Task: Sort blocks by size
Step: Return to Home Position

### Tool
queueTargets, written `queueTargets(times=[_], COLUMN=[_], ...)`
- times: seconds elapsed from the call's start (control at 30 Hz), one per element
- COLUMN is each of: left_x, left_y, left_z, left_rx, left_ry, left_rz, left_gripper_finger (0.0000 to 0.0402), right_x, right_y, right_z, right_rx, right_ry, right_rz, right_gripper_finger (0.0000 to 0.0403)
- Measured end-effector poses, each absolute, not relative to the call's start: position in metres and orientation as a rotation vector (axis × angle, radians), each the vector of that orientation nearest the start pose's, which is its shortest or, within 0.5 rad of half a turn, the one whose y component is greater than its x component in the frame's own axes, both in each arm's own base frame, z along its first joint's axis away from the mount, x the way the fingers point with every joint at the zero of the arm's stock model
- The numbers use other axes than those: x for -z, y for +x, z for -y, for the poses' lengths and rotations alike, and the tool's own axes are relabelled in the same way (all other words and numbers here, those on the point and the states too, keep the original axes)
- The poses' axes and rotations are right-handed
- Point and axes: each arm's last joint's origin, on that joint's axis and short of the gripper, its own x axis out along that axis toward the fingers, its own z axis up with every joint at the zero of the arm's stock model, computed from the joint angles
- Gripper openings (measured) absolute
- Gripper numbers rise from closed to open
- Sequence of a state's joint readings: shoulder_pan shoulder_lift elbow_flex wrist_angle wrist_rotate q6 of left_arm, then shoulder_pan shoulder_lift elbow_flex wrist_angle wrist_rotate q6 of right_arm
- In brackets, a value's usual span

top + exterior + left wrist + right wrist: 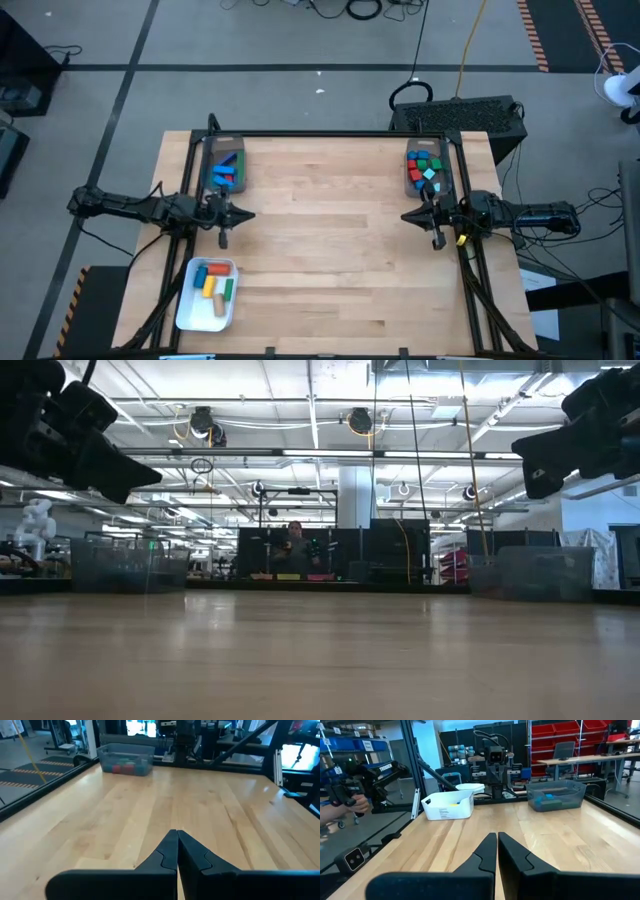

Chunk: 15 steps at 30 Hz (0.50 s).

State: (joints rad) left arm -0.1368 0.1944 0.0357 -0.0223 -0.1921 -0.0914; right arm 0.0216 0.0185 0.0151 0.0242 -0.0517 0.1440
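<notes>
Homing step: left gripper (177, 835) at 9 o'clock, right gripper (497, 837) at 3, both pinched shut, empty. Blocks (428, 172) all binned; likely nothing left to grab.

The middle of the wooden surface (330, 250) is wide open, and a gripper could cross it with nothing in the way. Things stand only at the edges: the left clear bin (224, 145) in the far left corner, the right clear bin (449, 172) in the far right corner, and a white bin (194, 313) at the near left. The left gripper (245, 214) and right gripper (405, 216) hang at the sides.

Wooden table (330, 240), two clear bins (209, 165), white bin (193, 316)
</notes>
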Motion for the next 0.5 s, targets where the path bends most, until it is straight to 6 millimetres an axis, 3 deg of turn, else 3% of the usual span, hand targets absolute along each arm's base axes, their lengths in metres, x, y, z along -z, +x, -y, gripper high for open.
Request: queueTargets(times=[0.2, 0.5], left_x=[-0.1538, -0.155], left_y=[0.1076, 0.108], left_z=[0.0099, 0.0092], left_rx=[-0.05, -0.07], left_ry=[-0.095, -0.011], left_rz=[-0.151, -0.127], left_gripper_finger=[0.0004, 0.0004], right_x=[-0.1696, -0.1697], right_y=[0.0978, 0.0978], right_z=[-0.0036, -0.0036], right_rx=[-0.075, -0.075], right_ry=[0.143, 0.142], right_rz=[0.016, 0.017], right_gripper_finger=[0.0, 0.0])
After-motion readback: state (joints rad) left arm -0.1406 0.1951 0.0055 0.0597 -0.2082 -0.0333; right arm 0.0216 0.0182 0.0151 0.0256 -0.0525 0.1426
